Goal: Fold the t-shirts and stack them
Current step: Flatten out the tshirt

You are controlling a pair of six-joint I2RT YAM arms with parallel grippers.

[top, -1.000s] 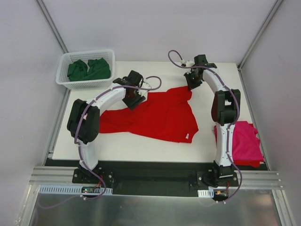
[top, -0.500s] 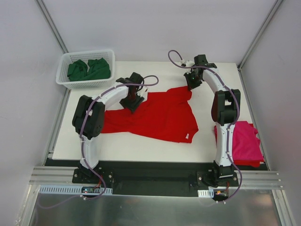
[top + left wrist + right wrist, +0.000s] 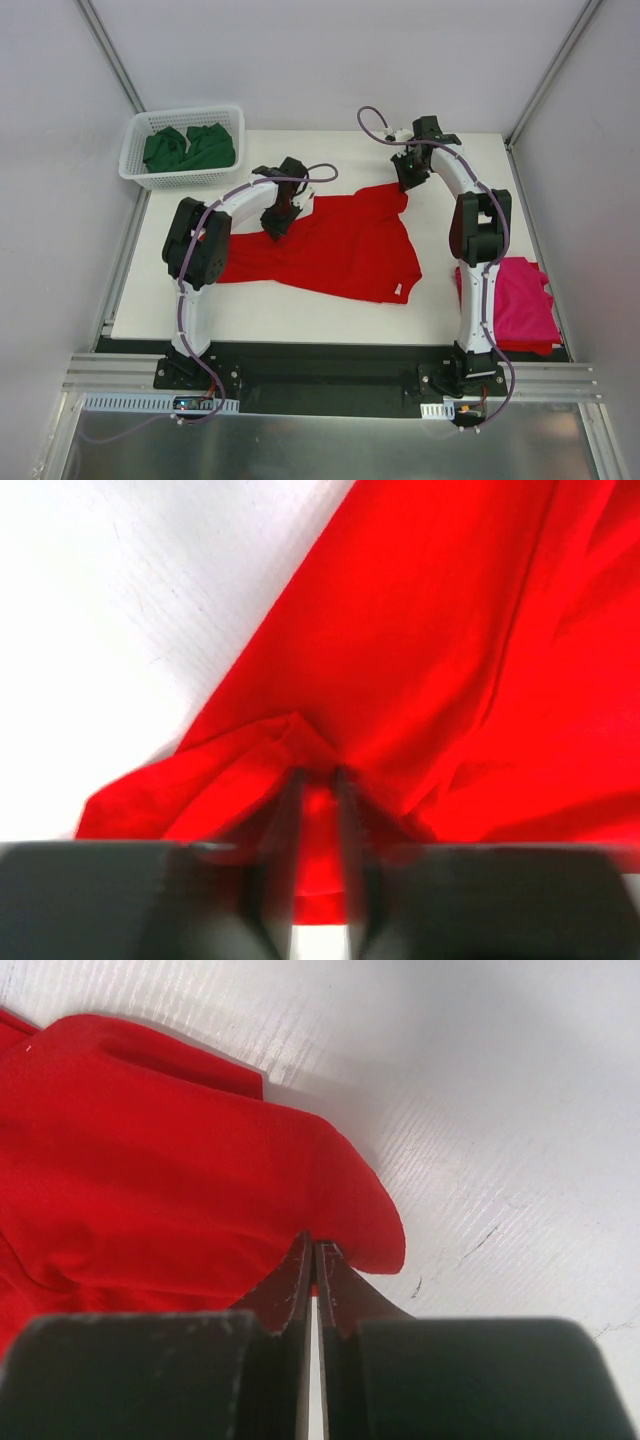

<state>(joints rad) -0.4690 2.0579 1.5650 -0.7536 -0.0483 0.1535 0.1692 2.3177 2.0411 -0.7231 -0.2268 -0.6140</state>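
The red t-shirt (image 3: 350, 245) is gripped at its far edge by the left end effector (image 3: 318, 785) and right end effector (image 3: 313, 1250), likely to be lifted together and folded nearward.

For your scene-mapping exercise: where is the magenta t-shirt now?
Top view: the magenta t-shirt lies at the table's near right corner, beside the right arm.

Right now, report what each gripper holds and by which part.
Both hold the bright red cloth t-shirt: left gripper a bunched fold near its far edge, right gripper its far right corner.
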